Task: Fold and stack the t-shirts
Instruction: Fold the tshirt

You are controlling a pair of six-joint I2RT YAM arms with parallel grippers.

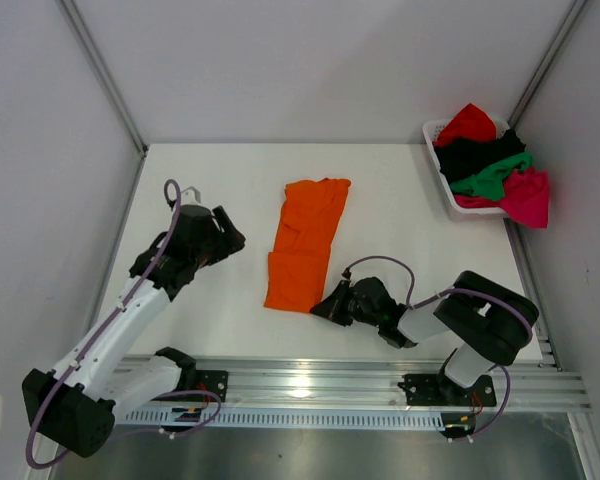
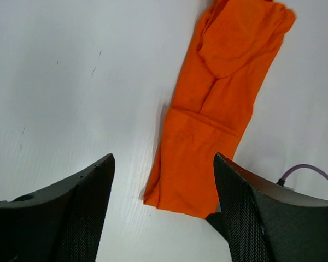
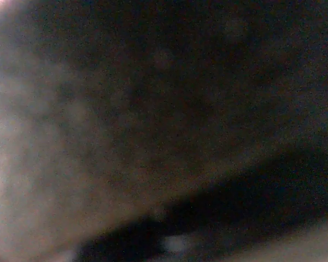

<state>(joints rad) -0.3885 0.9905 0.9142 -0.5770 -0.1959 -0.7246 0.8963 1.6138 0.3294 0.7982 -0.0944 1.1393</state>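
The bright orange soft cloth t-shirt [image 1: 305,245] lay mid-table as a long narrow strip, one short end nearest the arms. It looked light and limp, likely to sag or fall open if lifted by one point, so the near corners, pinched through all layers, seemed the best hold. The right gripper [image 1: 327,303] sat low at the near right corner, at the cloth's edge; whether its jaws had closed on fabric could not be told, its own camera being dark and blurred. The left gripper [image 1: 228,238] hung apart to the shirt's left, jaws wide and empty. The other t-shirts [image 1: 485,165] were heaped in the white slatted plastic basket [image 1: 432,130], far right.
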